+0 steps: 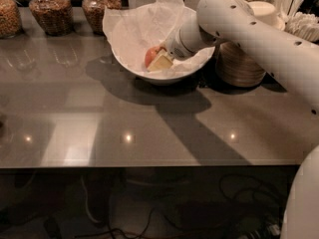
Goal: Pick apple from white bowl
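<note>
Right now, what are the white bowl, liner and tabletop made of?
White bowl: glossy, likely ceramic or plastic. Liner: crinkled thin paper. Tabletop: polished grey, mirrors lights; glass or laminate maybe. Tool sits in the bowl at the apple.

Glossy grey table (pixel 75 133) in a dim room

Small bright reflections (pixel 128 138) dot the tabletop, and a broad shadow crosses it. Glass jars (pixel 47 9) of brown contents stand along the back edge, with stacked beige paper bowls (pixel 241 63) at the right. The gripper (pixel 162 59) is above the table's back half. Cables (pixel 219 203) lie in the dark underneath.
</note>
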{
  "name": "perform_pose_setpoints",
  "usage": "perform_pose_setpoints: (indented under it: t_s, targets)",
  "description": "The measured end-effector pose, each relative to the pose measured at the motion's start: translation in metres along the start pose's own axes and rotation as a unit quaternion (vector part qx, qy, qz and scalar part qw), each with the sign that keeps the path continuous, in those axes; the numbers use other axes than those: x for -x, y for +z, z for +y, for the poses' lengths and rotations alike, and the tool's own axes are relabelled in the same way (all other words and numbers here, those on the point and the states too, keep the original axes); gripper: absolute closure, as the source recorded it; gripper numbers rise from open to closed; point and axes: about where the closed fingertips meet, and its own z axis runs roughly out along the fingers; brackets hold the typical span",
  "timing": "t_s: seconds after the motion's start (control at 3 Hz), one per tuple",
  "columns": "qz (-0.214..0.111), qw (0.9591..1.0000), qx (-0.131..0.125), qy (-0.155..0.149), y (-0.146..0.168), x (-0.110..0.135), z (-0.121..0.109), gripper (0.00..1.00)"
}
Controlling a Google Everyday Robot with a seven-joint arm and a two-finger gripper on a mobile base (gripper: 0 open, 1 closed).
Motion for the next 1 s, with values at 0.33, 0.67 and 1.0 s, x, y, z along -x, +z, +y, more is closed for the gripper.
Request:
perform_pose_setpoints:
  t_s: [0.33, 0.67, 1.0]
  targets:
    - [-0.015, 0.9998, -0.012, -0.010, -0.021, 0.013, -0.004, 1.00]
    - [-0.028, 0.9990, -0.028, -0.021, -0.055, 0.025, -0.009, 1.00]
    - [-0.038, 0.9982, -0.036, -0.030, -0.099, 0.028, -0.010, 1.00]
